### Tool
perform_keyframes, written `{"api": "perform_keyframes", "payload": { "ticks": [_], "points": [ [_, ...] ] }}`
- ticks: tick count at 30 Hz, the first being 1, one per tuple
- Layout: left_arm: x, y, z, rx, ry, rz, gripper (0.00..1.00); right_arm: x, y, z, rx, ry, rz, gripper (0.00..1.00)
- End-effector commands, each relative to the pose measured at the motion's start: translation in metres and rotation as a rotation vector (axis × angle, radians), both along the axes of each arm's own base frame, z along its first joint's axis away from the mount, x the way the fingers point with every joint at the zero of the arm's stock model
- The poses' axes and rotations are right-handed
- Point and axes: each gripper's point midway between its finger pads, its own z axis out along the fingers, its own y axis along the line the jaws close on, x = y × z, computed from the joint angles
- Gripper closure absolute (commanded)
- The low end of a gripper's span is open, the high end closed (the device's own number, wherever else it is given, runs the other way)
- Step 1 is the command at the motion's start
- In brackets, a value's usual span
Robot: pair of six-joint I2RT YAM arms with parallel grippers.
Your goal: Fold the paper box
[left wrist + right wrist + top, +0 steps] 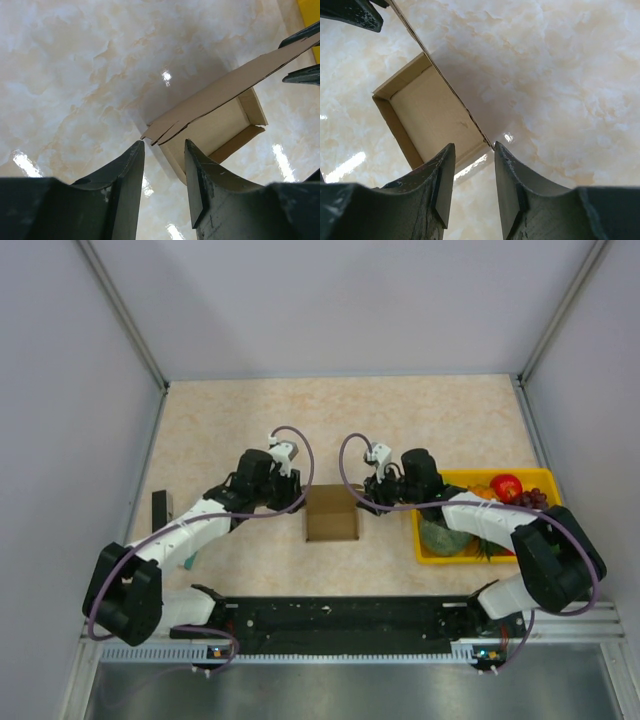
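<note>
You see the paper box [332, 515] at the middle of the table [400, 410], between both arms, with one flap raised. Your left gripper [162, 145] and right gripper [474, 146] both stand spread. The flap's thin ends lie at their fingertips, unpinched.

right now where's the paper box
In the top view the paper box sits mid-table between the left gripper and the right gripper, with the yellow tray further to its right.
</note>
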Motion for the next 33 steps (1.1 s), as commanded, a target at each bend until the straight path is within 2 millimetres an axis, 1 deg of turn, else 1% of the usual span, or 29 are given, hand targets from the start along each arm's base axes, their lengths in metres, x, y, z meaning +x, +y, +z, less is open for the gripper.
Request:
{"api": "perform_keyframes", "payload": {
  "ticks": [1,3,4,5,7,9,10,12,15,18,21,24,26,27,31,33],
  "points": [
    [0.008,-0.005,0.009,-0.044,-0.105,-0.024,0.59,0.011,0.007,0.017,0.037,-0.077,0.028,0.64],
    [0.01,-0.006,0.011,-0.056,-0.135,-0.022,0.64,0.012,0.007,0.017,0.038,-0.082,0.025,0.65],
    [0.008,-0.004,0.007,-0.054,-0.135,-0.019,0.65,0.011,0.008,0.016,0.038,-0.082,0.029,0.66],
    [0.014,-0.005,0.012,-0.066,-0.172,-0.008,0.65,0.011,0.008,0.016,0.038,-0.082,0.027,0.67],
    [0.013,-0.003,0.011,-0.071,-0.191,-0.004,0.65,0.011,0.008,0.016,0.039,-0.083,0.027,0.67],
    [0.016,-0.007,0.022,-0.1,-0.247,-0.017,0.65,0.01,0.009,0.016,0.043,-0.082,0.037,0.68],
    [0.014,-0.006,0.02,-0.1,-0.257,-0.026,0.63,0.01,0.009,0.015,0.041,-0.08,0.043,0.69],
    [0.016,-0.008,0.025,-0.109,-0.3,-0.04,0.61,0.009,0.01,0.014,0.042,-0.074,0.053,0.7],
    [0.019,-0.006,0.022,-0.085,-0.302,-0.04,0.59,0.009,0.012,0.014,0.043,-0.072,0.061,0.72],
    [0.019,-0.005,0.015,-0.06,-0.273,-0.046,0.59,0.009,0.01,0.013,0.036,-0.073,0.058,0.73],
    [0.02,0.0,0.012,-0.039,-0.276,-0.03,0.57,0.01,0.011,0.014,0.035,-0.076,0.056,0.73],
    [0.02,-0.001,0.016,-0.051,-0.3,-0.036,0.55,0.01,0.01,0.014,0.034,-0.075,0.056,0.74],
    [0.019,-0.004,0.017,-0.064,-0.304,-0.059,0.58,0.01,0.01,0.014,0.035,-0.073,0.058,0.75],
    [0.018,-0.004,0.017,-0.069,-0.303,-0.064,0.63,0.01,0.01,0.014,0.035,-0.074,0.059,0.75],
    [0.015,-0.005,0.015,-0.07,-0.298,-0.078,0.74,0.009,0.011,0.015,0.037,-0.075,0.064,0.76],
    [0.014,-0.006,0.015,-0.07,-0.286,-0.083,0.76,0.009,0.012,0.016,0.043,-0.077,0.074,0.77]
  ]
}}
